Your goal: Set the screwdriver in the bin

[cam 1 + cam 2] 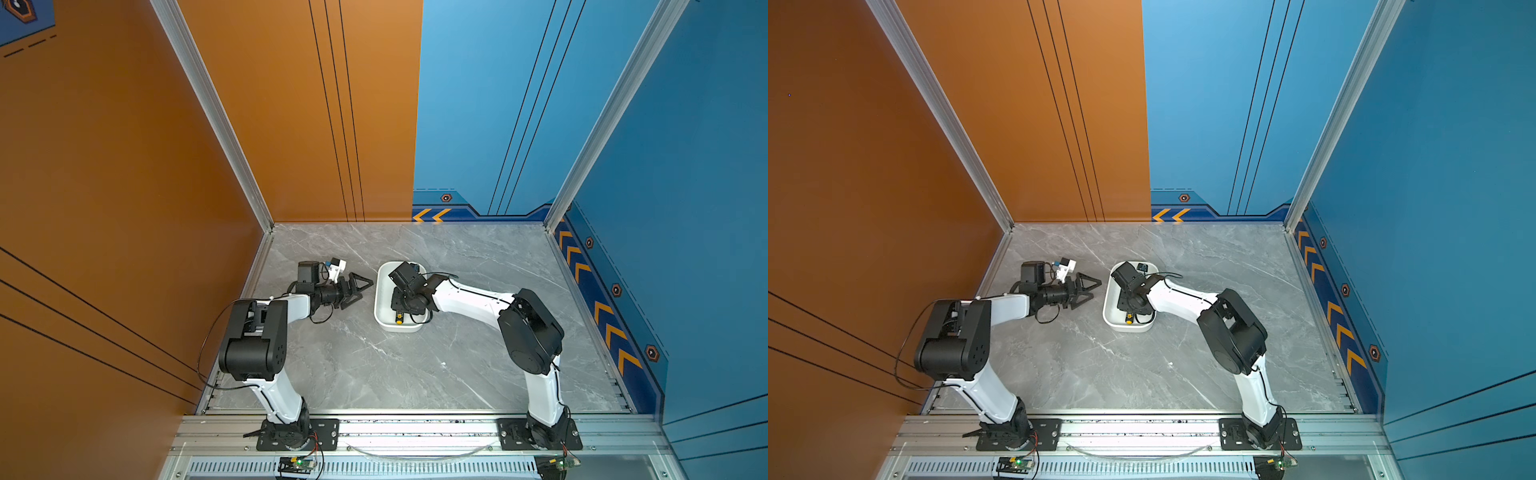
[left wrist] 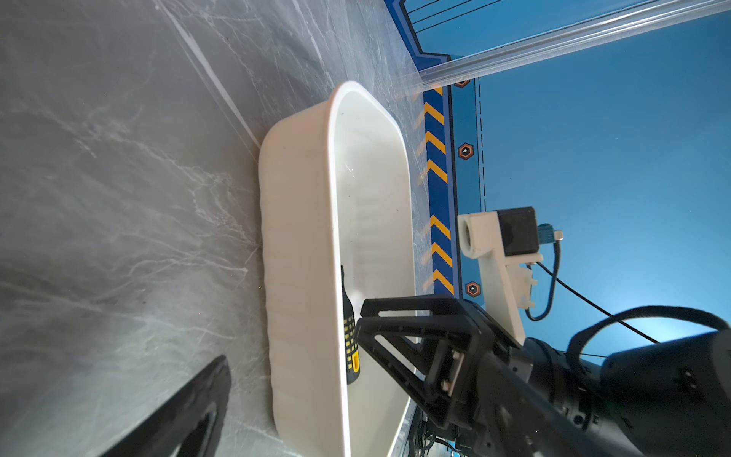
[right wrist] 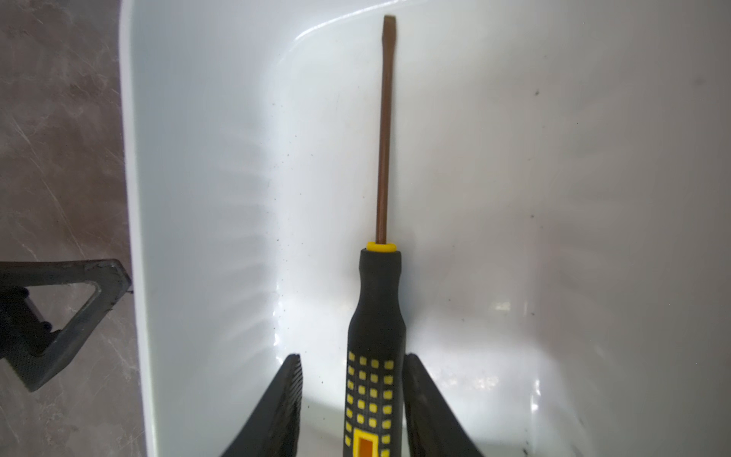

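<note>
As the screwdriver is seen lying flat inside the bin, step in hand: the letting go; the placing itself is judged as nearly done.
Screwdriver place: on the bin floor, laid lengthwise, with the shaft pointed to the far end and the yellow end near the front wall.
Right gripper: lowered into the bin, its fingers a little apart around the handle. A gap is seen on one side; the other finger is touching the handle or just beside it, so no pinch is judged.
Left gripper: fingers spread wide, nothing held, just beside the bin's outer wall.
Next move: a wider opening is called for, then a straight lift, so that the handle is not dragged and the wall is not caught.
Surface: a grey marble-like table, smooth and flat.
Room: orange panels at the left and part of the back, blue panels on the rest, aluminium posts at the corners, and a dark band with yellow chevrons low on the right.
</note>
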You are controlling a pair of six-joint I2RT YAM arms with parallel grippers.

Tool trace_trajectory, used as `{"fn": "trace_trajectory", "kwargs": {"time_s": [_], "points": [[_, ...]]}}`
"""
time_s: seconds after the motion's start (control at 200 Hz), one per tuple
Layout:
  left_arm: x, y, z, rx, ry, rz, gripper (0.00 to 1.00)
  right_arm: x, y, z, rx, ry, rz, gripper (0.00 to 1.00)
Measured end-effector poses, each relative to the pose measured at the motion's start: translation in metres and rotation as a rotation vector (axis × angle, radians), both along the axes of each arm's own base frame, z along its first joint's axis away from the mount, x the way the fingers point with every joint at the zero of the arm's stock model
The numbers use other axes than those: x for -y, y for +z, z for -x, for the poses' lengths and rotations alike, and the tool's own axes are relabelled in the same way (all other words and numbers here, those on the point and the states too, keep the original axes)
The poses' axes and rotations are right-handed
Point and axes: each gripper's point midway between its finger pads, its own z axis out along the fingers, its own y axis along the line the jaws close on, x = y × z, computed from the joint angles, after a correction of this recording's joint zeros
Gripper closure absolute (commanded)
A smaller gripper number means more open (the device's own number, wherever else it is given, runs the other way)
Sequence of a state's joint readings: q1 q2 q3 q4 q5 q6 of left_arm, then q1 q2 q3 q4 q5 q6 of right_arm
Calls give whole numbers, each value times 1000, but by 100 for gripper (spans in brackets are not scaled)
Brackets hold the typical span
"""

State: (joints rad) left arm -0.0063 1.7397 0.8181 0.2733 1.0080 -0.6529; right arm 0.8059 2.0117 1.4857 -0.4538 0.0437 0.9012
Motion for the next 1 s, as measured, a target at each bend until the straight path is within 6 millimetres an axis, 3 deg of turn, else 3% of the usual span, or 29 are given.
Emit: {"fn": "trace_trajectory", "kwargs": {"time_s": [0.305,0.521,0.706,0.821,1.001], "points": [[0,0,0,0,0,0,2,6,30,-2,57,98,52,56],[0,0,0,0,0,0,2,25,54,-10,100,185,70,52],[0,0,0,-3,2,1,2,60,73,-20,141,194,97,42],[0,0,0,-6,3,3,2,93,81,-27,157,156,116,35],[0,0,0,-8,4,4,2,146,85,-35,162,76,156,32]]}}
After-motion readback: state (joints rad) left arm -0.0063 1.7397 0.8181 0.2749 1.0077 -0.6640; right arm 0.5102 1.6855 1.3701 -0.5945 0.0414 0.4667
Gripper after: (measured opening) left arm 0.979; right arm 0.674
